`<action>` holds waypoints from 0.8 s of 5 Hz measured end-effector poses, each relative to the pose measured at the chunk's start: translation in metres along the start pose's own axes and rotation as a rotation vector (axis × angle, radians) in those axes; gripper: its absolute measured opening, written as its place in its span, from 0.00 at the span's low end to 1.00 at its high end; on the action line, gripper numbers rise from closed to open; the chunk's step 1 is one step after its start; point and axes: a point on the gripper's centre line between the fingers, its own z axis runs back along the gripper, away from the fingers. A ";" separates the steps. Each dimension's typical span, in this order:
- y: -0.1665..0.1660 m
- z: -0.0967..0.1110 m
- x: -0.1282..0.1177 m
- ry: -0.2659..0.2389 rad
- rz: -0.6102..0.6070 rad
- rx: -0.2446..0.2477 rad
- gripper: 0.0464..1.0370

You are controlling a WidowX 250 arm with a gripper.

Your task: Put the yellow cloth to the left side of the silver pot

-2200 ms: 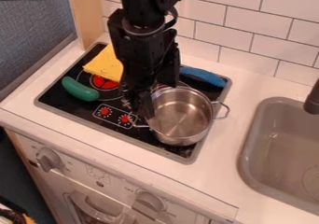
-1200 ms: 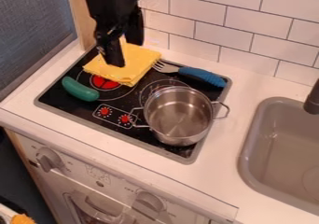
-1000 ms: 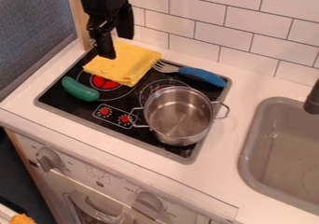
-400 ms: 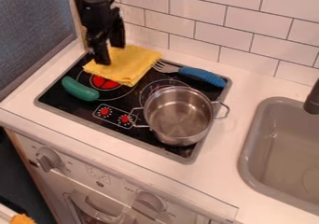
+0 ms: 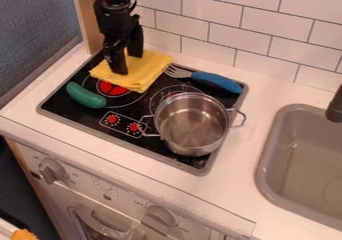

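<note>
While the yellow cloth lies folded on the black stovetop, up and to the left of the silver pot as we look at it, we see the black tool hanging down at the cloth with its two fingers spread. Near the cloth we find a blue-handled fork on one side and a green toy vegetable on the other.

On the stove, from the pot: cloth at eleven o'clock, cucumber at ten, fork at twelve; beyond, sink at four
</note>
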 end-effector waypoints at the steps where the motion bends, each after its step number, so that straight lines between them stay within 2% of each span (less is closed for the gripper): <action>1: 0.001 -0.004 -0.005 0.003 -0.004 0.007 0.96; 3: 0.019 -0.005 -0.017 0.023 0.006 -0.014 0.96; 4: 0.031 -0.005 -0.031 0.028 -0.002 0.001 0.96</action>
